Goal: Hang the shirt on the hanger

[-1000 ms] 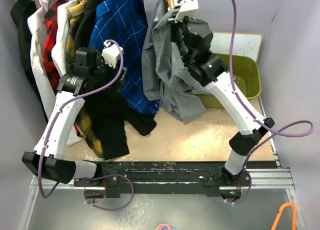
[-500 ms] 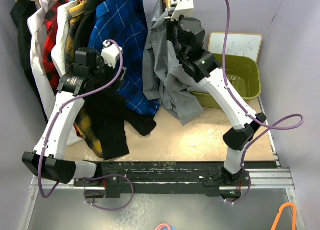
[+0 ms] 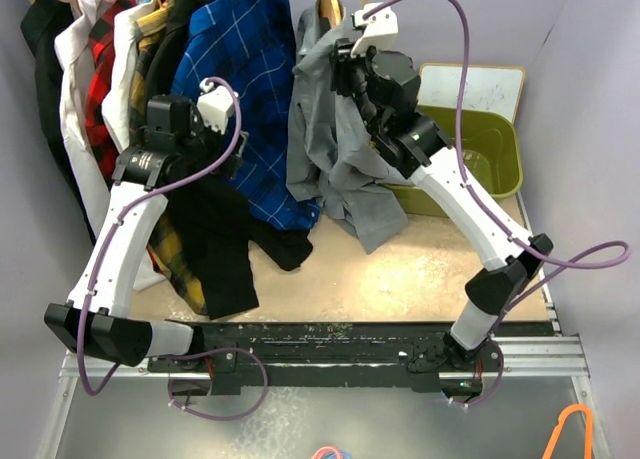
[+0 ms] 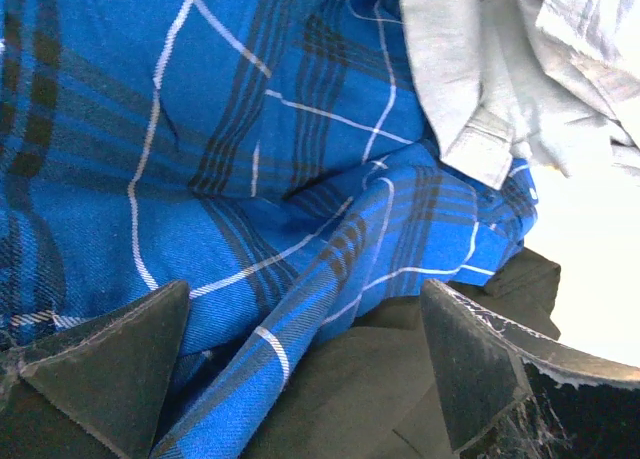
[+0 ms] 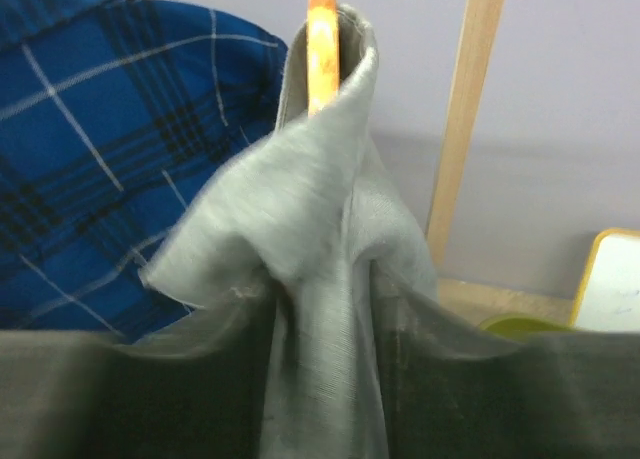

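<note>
Swung the right arm point(image 3: 470, 209) back outward at the elbow, wrist high beside the hanger point(image 5: 321, 49). Drapes the shirt point(image 3: 330, 149) over it, bunched. Releases a shirt fold from the right claw point(image 5: 325, 324). Spreads the left claw point(image 4: 305, 289) wide against blue check cloth point(image 4: 200, 129).

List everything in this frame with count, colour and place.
shirt: one, light grey, draped over the hanger, back centre
hanger: one, tan wood, under the shirt's collar
check shirt: one, blue, left of the shirt
other garments: several, black, white, red, yellow, back left
bin: one, olive green, back right
board: one, white, behind the bin
table: one, tan, under everything
left hand: one, black, open, by the check shirt
right hand: one, dark, opening at the shirt
</note>
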Robot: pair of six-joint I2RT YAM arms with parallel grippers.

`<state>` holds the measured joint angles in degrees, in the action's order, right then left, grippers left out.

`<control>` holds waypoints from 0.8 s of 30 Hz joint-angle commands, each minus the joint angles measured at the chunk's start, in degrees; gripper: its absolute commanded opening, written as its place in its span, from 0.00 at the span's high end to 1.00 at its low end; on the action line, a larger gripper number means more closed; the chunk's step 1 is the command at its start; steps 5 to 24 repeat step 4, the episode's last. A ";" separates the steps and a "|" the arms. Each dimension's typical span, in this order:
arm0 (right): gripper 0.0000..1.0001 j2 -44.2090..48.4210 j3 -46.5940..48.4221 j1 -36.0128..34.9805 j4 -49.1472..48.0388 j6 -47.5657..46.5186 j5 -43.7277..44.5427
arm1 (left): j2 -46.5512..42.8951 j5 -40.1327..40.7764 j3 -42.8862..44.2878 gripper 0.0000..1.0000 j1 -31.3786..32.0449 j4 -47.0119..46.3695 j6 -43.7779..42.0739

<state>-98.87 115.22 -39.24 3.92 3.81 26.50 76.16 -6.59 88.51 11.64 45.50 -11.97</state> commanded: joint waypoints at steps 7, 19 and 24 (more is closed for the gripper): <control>0.01 10.03 -8.60 0.24 -7.69 3.66 -9.88 | -2.83 10.33 1.95 0.01 -1.18 -4.02 5.52; 0.01 10.03 -8.60 0.24 -7.69 3.66 -9.88 | -2.83 10.33 1.95 0.01 -1.18 -4.02 5.52; 0.01 10.03 -8.60 0.24 -7.69 3.66 -9.88 | -2.83 10.33 1.95 0.01 -1.18 -4.02 5.52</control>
